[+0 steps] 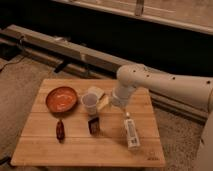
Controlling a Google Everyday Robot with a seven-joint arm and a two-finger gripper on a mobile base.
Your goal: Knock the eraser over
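Note:
The eraser (93, 125) is a small dark block with a tan patch. It stands upright on the wooden table (75, 150), just in front of the pale cup (89, 104). My white arm reaches in from the right and bends down over the table. My gripper (116, 102) is at its lower end, to the right of the cup and the pale yellow block (103, 103). It is behind and to the right of the eraser and does not touch it.
An orange bowl (61, 98) sits at the back left. A dark red oblong item (60, 130) lies left of the eraser. A white tube (131, 133) lies to its right, below the arm. A pale rail runs behind the table.

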